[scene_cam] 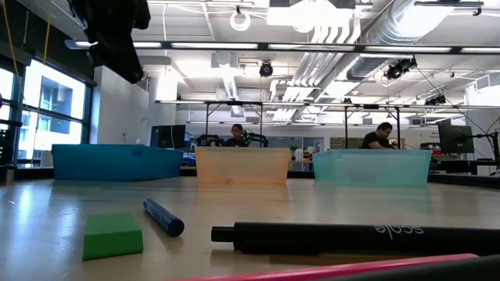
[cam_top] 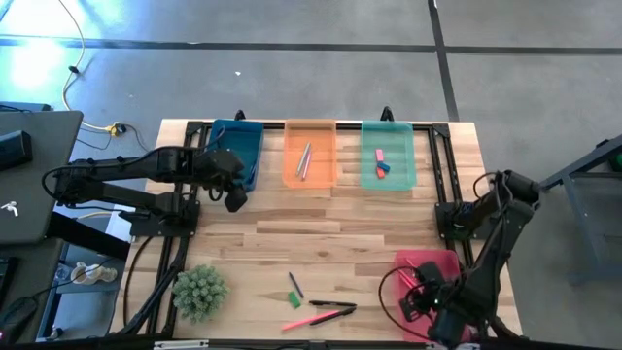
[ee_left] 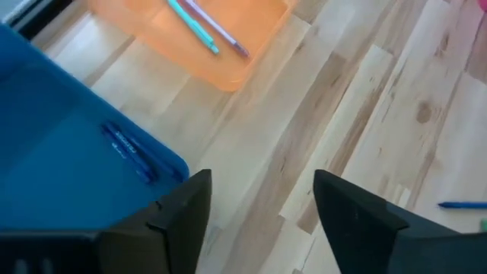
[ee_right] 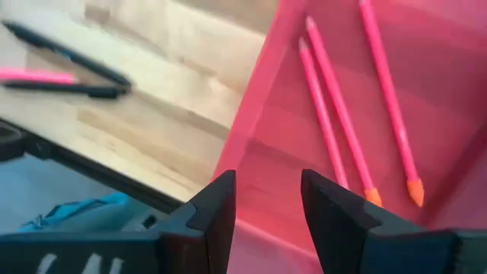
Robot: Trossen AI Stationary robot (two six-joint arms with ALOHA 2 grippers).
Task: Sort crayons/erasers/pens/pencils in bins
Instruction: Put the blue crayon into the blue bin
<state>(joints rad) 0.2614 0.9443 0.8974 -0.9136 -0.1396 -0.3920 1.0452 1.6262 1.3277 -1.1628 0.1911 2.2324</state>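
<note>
While the right pincer (cam_top: pixel 420 299) hangs w/ fingers spread, nothing between them, over the translucent red-pink plastic bin (cam_top: pixel 442 262) at the near right corner of the light wooden counter (cam_top: pixel 321 243), three long pink sticks (ee_right: pixel 342 114) lie inside that bin. Near front edge, centre: small green block eraser (cam_top: pixel 293 298), short dark blue crayon (cam_top: pixel 295 285) just beside it, black pen (cam_top: pixel 330 305) and pink pen (cam_top: pixel 316 319) close together. Spiky green plant ball (cam_top: pixel 200 291) sits front left. Farther back, left pincer (cam_top: pixel 233 197) hovers released, empty, by the translucent blue bin (cam_top: pixel 238 151), which holds blue pens (ee_left: pixel 129 151). Next along the far edge: translucent orange bin (cam_top: pixel 311 154) w/ two thin sticks (cam_top: pixel 304 159), then translucent green bin (cam_top: pixel 389 154) w/ red-orange eraser (cam_top: pixel 379 155) and blue eraser (cam_top: pixel 384 168).
</note>
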